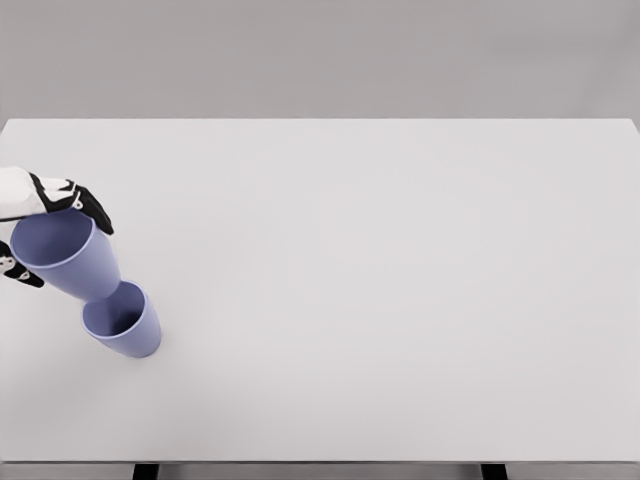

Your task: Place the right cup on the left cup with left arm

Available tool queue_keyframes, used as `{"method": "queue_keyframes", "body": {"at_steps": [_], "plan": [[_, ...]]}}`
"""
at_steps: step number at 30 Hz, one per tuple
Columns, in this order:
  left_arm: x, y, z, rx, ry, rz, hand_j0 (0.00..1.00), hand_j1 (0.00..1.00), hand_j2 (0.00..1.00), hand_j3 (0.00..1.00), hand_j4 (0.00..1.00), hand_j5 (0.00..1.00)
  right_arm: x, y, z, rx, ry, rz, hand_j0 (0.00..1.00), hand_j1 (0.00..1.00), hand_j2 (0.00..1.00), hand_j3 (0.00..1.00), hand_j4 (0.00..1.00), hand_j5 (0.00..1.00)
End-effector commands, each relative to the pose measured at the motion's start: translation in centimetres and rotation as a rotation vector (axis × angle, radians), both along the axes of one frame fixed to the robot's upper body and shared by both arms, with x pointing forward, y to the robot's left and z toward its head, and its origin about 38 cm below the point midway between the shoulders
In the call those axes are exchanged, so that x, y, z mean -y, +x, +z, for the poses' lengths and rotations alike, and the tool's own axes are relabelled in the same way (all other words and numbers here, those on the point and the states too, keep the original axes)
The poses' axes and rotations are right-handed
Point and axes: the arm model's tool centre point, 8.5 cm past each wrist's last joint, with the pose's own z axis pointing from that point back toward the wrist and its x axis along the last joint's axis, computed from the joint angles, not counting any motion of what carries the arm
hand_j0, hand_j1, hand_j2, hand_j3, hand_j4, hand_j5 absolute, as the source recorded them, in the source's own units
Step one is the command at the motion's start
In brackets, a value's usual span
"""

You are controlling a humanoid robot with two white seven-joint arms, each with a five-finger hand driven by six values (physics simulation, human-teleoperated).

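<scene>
Two blue-violet cups show at the left of the head view. One cup (125, 320) stands upright on the white table (380, 280). The other cup (62, 255) is held tilted just up and left of it, its base reaching the standing cup's rim. My left hand (40, 230) comes in from the left edge and is shut on the held cup, with black-tipped fingers (92, 208) over its far rim and a thumb at its near side. My right arm does not show.
The table's front edge runs along the bottom of the picture, with two dark legs below it. A grey wall stands behind the far edge.
</scene>
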Motion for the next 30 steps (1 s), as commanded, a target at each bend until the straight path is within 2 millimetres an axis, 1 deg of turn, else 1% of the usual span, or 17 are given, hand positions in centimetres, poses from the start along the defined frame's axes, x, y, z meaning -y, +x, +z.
{"method": "queue_keyframes", "body": {"at_steps": [1,8,12,14,30], "plan": [[0.0,0.0,0.3,-0.005,-0.025,0.005,0.50,0.50,0.50,0.50,0.50,0.50,0.0,0.0,0.0,0.000,0.000,0.000,1.00,1.00,1.00,1.00,1.00,1.00],[0.0,-0.1,0.2,-0.025,-0.058,0.009,0.52,0.52,0.52,0.52,0.52,0.52,0.0,0.0,0.0,0.000,0.000,0.000,1.00,1.00,1.00,1.00,1.00,1.00],[0.0,-0.2,-0.9,-0.057,-0.063,0.010,0.52,0.52,0.52,0.52,0.52,0.52,0.0,0.0,0.0,0.000,0.000,0.000,1.00,1.00,1.00,1.00,1.00,1.00],[0.0,-0.3,-1.0,-0.061,-0.063,0.011,0.52,0.52,0.52,0.52,0.52,0.52,0.0,0.0,0.0,0.000,0.000,0.000,1.00,1.00,1.00,1.00,1.00,1.00],[0.0,-0.3,-1.1,-0.062,-0.061,0.011,0.53,0.53,0.53,0.53,0.53,0.53,0.0,0.0,0.0,0.000,0.000,0.000,1.00,1.00,1.00,1.00,1.00,1.00]]}}
